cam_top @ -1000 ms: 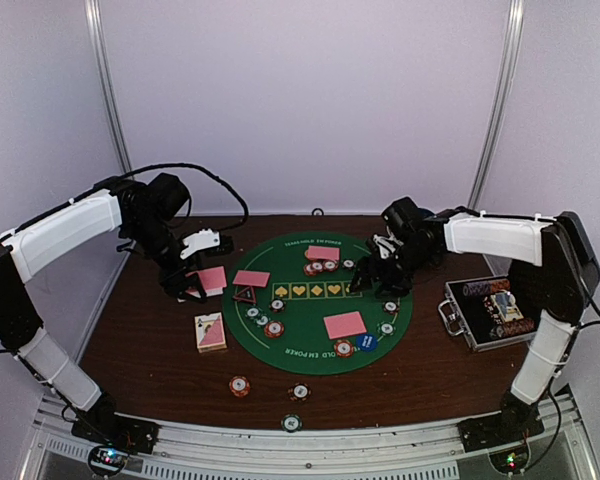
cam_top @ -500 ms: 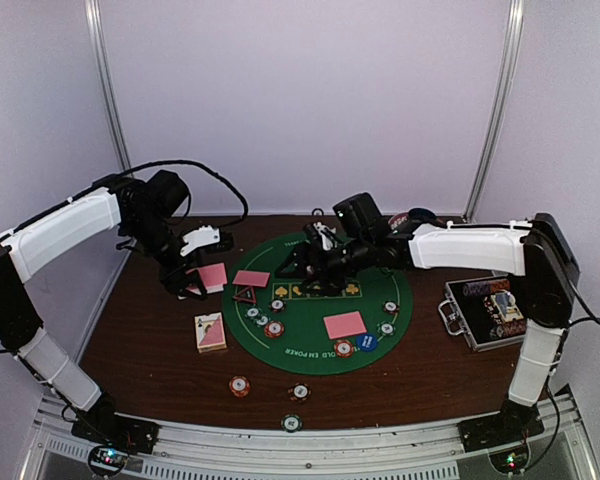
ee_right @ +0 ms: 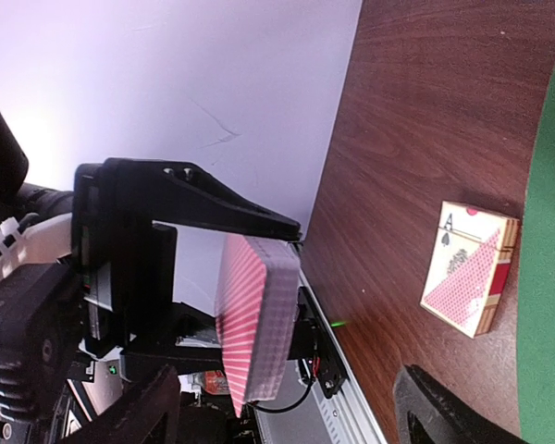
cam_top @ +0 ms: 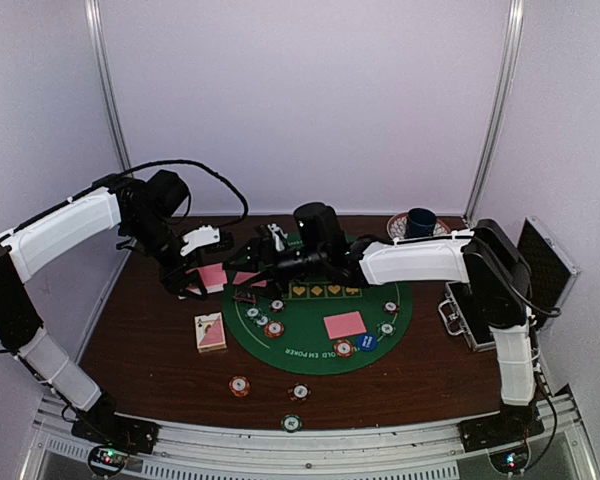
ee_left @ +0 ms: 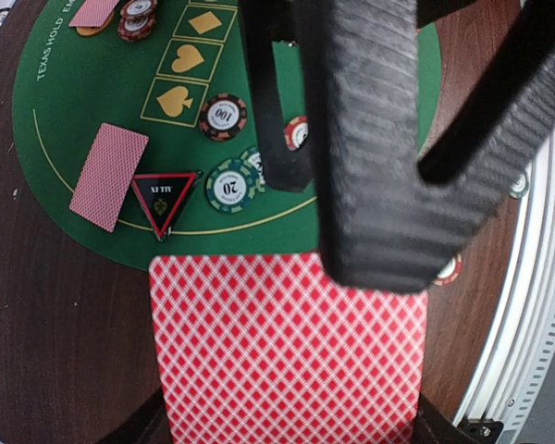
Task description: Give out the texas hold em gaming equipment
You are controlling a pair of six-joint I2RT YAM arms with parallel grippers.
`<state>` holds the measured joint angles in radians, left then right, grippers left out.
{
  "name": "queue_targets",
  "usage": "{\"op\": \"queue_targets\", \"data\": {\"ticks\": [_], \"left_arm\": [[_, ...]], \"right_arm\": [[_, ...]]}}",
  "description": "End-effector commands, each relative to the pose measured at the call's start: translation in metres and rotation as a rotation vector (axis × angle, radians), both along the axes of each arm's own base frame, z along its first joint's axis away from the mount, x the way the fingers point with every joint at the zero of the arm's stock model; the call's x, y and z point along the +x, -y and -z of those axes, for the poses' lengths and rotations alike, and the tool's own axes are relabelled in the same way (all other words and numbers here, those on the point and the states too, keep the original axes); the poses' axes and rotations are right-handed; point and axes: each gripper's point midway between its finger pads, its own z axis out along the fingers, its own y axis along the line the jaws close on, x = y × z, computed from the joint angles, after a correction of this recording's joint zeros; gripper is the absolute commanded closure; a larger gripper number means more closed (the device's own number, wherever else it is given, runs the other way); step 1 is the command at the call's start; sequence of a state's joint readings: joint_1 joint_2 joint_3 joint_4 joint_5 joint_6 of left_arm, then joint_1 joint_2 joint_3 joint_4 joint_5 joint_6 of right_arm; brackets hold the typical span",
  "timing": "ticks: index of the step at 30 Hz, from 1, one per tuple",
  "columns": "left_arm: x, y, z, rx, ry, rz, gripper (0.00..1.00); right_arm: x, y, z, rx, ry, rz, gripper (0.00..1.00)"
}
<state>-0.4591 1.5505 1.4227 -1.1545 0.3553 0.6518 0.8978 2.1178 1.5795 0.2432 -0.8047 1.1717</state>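
The left arm (cam_top: pixel 65 230) and right arm (cam_top: pixel 415 260) are built alike, with smooth white shells over the long links and blocky black housings at the joints. A thin black cable (cam_top: pixel 220 176) loops over the left wrist. Small coloured lights glow beside each black base (cam_top: pixel 115 432).

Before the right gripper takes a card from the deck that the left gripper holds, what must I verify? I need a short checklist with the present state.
1. The left gripper is shut on the deck of cards: ok.
2. The right gripper is open, nothing between its fingers: ok.
3. The deck is ahead of the right gripper, not yet touched: ok.
4. One card alone can slide off: cannot tell.
5. The card box lies apart from both grippers: ok.
6. Height of the deck above the triangle marker: cannot tell.
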Motion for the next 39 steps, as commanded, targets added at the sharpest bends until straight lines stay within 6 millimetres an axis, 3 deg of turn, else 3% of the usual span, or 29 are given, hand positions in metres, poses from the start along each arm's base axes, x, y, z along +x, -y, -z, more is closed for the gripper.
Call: {"op": "queue_targets", "data": {"ticks": [1,19,31,39], "left_arm": [[0.003,0.004,-0.010,-0.029,0.016,-0.003,1.00],[0.003,0.005,-0.014,-0.040,0.021,0.002,1.00],[0.002,0.004,-0.016,-0.041,0.032,0.005,1.00],[0.002,0.004,-0.017,-0.041,0.033,0.005,1.00]], "right_arm": [[-0.002,-0.016,-0.022,0.102,-0.003,-0.029,0.17],[-0.007,-0.054,0.000,0.110,-0.072,-0.102,0.26],[0.002,-0.027,0.028,0.020,-0.086,-0.061,0.40],[0.005,-0.012,0.009,0.046,-0.053,-0.050,0.47]]}}
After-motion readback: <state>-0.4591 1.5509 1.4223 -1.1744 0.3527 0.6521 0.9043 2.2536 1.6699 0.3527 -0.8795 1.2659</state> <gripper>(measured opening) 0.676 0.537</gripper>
